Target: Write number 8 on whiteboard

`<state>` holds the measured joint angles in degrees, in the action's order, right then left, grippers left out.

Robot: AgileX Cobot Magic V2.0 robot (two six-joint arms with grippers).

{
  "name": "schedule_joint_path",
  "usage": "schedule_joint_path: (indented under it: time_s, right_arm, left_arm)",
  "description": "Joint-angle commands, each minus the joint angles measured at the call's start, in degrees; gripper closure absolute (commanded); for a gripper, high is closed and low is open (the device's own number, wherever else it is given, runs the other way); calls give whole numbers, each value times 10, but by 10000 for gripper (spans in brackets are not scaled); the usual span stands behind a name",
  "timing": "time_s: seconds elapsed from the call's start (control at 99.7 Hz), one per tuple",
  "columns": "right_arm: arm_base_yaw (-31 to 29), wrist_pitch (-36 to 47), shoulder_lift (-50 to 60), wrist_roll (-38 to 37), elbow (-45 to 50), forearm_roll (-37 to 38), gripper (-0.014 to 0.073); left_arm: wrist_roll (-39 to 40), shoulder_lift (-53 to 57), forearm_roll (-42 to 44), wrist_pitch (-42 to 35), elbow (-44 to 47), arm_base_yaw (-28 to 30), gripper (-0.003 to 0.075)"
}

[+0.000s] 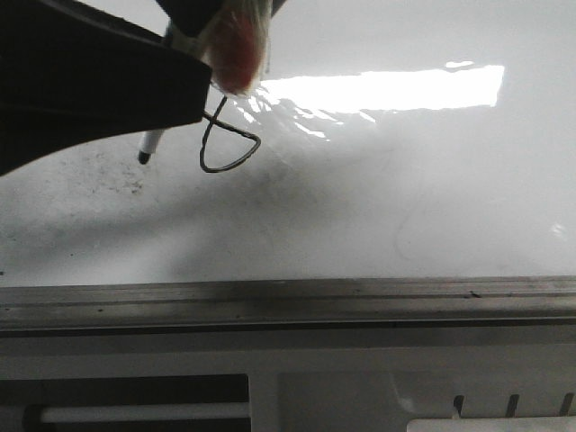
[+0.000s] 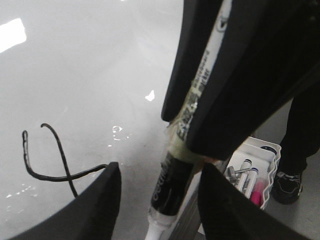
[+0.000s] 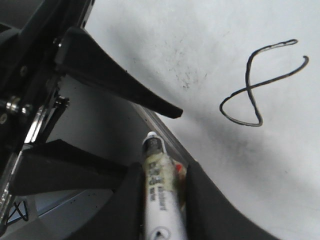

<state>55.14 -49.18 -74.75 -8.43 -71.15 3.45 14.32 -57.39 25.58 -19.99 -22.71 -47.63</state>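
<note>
Step in hand: the number 8 [image 1: 219, 123] is on the whiteboard [image 1: 405, 198], so I judge the writing itself nearly or fully over; its top loop is not closed.
Where the figure is: a thin black line, slanted, with a pointed lower loop, on the bare board well above the grey edge strip [image 1: 288, 301].
Marker: the marker [image 1: 151, 142] points its dark tip down just beside the number 8, on the left-arm side of it in the front view. Whether the tip touches the surface cannot be told.
Right gripper: the right gripper [image 3: 162, 167] is pressed onto the marker barrel, with yellowish tape wrapped at the grip.
Left gripper: the left gripper [image 2: 160, 170] is spread wide, one finger on each side of the marker's lower end, with a gap on both sides, close to the number 8.
Next move: either a short stroke to shut the top loop of the number 8, which calls for a light, steady touch, or lifting the marker clear of the number 8 without smearing the line.
Writing: print runs along the barrel; "whiteboard" seems readable in the left wrist view, and the rest is too blurred. No brand can be made out.
</note>
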Motion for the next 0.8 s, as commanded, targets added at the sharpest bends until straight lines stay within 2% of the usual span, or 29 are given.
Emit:
schedule_joint_path:
  time_s: [0.0, 0.09, 0.241, 0.351, 0.421, 0.472, 0.592, 0.662, 0.793]
  right_arm:
    - [0, 19, 14, 0, -14, -3, 657]
    - [0, 14, 14, 0, -14, -9, 657]
    - [0, 17, 14, 0, -14, -20, 657]
    - [0, 19, 14, 0, -14, -21, 655]
    - [0, 19, 14, 0, -14, -21, 623]
    - [0, 19, 14, 0, -14, -21, 560]
    - [0, 25, 14, 0, -14, -21, 317]
    - [0, 24, 14, 0, -14, -17, 218]
    - [0, 22, 14, 0, -14, -7, 191]
  left_arm:
    - [5, -5, -6, -47, -22, -4, 448]
    - [5, -6, -6, -50, -22, -4, 539]
    - [5, -6, 8, -48, -22, -4, 743]
    - [5, -6, 17, -48, -22, -4, 741]
    - [5, -6, 17, -48, -22, -4, 741]
    - [5, -6, 17, -48, -22, -4, 741]
    - [5, -6, 17, -47, -22, -4, 741]
    - [7, -5, 8, -43, -22, -4, 741]
    - [7, 9, -64, 4, -22, -4, 741]
